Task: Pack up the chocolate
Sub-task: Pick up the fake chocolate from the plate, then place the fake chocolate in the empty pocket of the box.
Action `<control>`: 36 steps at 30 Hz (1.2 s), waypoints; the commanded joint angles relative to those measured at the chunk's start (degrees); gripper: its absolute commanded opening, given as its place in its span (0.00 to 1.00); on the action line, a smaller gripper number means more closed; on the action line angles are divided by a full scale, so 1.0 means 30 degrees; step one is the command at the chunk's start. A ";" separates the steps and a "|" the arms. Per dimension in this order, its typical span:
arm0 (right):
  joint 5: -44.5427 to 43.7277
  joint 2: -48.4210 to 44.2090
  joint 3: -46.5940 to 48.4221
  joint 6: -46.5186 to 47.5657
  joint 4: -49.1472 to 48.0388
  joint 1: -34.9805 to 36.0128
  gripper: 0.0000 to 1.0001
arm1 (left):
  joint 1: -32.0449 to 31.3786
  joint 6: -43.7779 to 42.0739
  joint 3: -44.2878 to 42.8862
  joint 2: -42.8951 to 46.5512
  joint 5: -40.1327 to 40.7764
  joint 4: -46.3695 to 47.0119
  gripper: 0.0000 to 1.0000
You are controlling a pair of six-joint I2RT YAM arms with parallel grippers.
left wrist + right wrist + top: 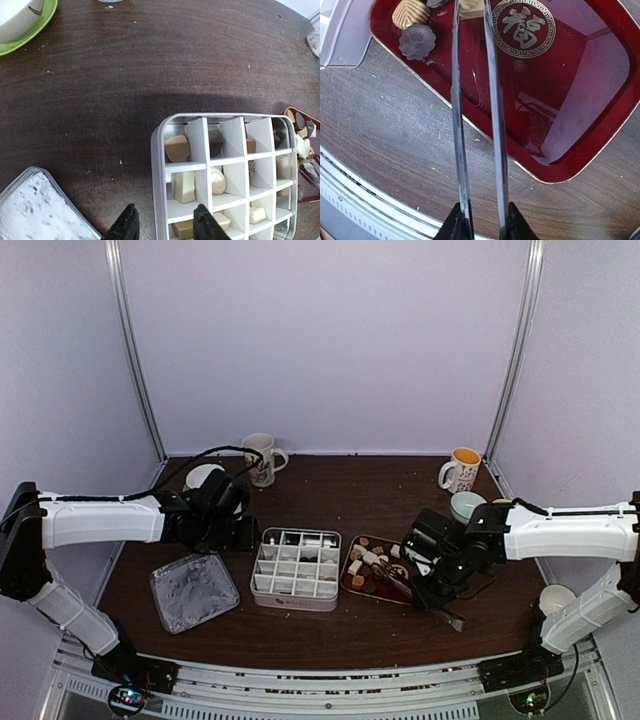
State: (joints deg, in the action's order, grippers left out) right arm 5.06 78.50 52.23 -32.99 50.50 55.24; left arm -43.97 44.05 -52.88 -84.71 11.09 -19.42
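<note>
The right gripper point(485, 227) is clamped on thin, polished metal tongs point(493, 100), whose blades stand narrowly apart over the glossy red tray point(580, 100). Loose chocolate point(417, 41), ribbed tan and matte scalloped dark, lies at the tray corner beside the divider box point(159, 175). The tips should straddle one piece squarely and squeeze gently. The left gripper point(165, 220) has its fingers apart, astride the box rim.

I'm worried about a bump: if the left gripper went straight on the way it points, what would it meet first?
Probably the white divided box: the left gripper has its open fingers either side of the box's left wall, so that rim comes first. Height above it is unclear.
</note>
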 commanded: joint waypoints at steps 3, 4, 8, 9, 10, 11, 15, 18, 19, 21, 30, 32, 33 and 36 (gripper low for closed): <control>-0.0496 -0.1356 0.0543 0.0220 0.0053 -0.0104 0.23 | 0.0124 0.0023 -0.0415 -0.0238 -0.0046 0.0262 0.40; -0.0465 -0.1561 0.0589 0.0283 0.0083 -0.0122 0.23 | 0.0120 0.0030 -0.0419 -0.0233 -0.0037 0.0262 0.40; -0.0099 -0.2598 0.0622 0.0509 0.0029 -0.0099 0.22 | 0.0120 -0.0032 -0.0453 -0.0204 -0.0065 0.0179 0.40; 0.0112 -0.2841 0.0614 0.0612 -0.0030 -0.0085 0.22 | 0.0123 -0.0035 -0.0449 -0.0196 -0.0090 0.0175 0.40; 0.0406 -0.3069 0.0587 0.0749 -0.0143 -0.0083 0.22 | 0.0124 -0.0036 -0.0423 -0.0180 -0.0101 0.0175 0.40; 0.0900 -0.3317 0.0558 0.0946 -0.0395 -0.0035 0.22 | 0.0131 -0.0006 -0.0405 -0.0153 -0.0102 0.0174 0.40; 0.2688 -0.3909 0.0695 0.1565 -0.1614 0.0617 0.22 | 0.0109 -0.0019 -0.0346 -0.0078 -0.0081 0.0233 0.40; 0.3346 -0.3786 0.1162 0.1825 -0.2198 0.1340 0.22 | 0.0120 -0.0090 -0.0331 0.0087 -0.0003 0.0233 0.40; 0.3418 -0.3696 0.1351 0.1890 -0.2260 0.1629 0.22 | 0.0101 -0.0094 -0.0306 0.0148 0.0046 0.0233 0.40; 0.3490 -0.3359 0.1747 0.2069 -0.2356 0.2072 0.22 | 0.0090 -0.0122 -0.0250 0.0271 0.0074 0.0211 0.40; 0.2880 -0.1323 0.2630 0.2578 -0.1954 0.2925 0.22 | 0.0093 -0.0093 -0.0072 0.0446 0.0005 0.0233 0.40; 0.2726 -0.1168 0.2650 0.2596 -0.1952 0.3037 0.22 | 0.0095 -0.0038 0.0025 0.0520 0.0023 0.0261 0.40; 0.2688 -0.1106 0.2658 0.2590 -0.1973 0.3050 0.22 | 0.0098 -0.0054 0.0072 0.0561 0.0023 0.0303 0.40; 0.2510 -0.0928 0.2699 0.2491 -0.1847 0.3088 0.24 | 0.0095 -0.0018 0.0166 0.0621 0.0050 0.0372 0.40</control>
State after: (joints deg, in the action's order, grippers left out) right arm 14.33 75.46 58.63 -25.89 45.17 63.99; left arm -43.97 44.03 -52.86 -84.53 11.09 -19.51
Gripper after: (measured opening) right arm 0.231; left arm 0.398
